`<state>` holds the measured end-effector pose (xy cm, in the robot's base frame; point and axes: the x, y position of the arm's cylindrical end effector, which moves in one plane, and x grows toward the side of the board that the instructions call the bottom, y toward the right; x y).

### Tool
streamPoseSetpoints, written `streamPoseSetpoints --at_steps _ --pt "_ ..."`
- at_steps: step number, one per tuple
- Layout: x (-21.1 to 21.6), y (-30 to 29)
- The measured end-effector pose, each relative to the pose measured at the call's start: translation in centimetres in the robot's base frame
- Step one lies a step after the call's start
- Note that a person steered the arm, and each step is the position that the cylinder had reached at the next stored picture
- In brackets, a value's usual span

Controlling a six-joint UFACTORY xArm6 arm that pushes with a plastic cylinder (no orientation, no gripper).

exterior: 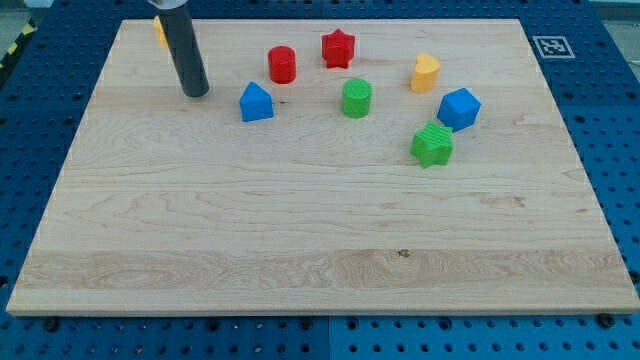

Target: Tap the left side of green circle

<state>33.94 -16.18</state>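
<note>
The green circle (357,98) is a short green cylinder standing in the upper middle of the wooden board (300,230). My tip (196,92) rests on the board at the upper left, well to the left of the green circle. The blue house-shaped block (256,102) lies between my tip and the green circle. My tip touches no block.
A red cylinder (282,64) and a red star (338,48) stand above the green circle. A yellow block (425,73), a blue cube-like block (459,108) and a green star (432,145) lie to its right. A yellow block (159,30) peeks from behind the rod.
</note>
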Motion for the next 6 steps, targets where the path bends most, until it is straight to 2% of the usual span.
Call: streamPoseSetpoints --at_steps 1,3,4,6 --pt "-0.2 2.4" --pt "-1.0 13.5" --pt "0.5 17.1" --pt "7.0 18.0"
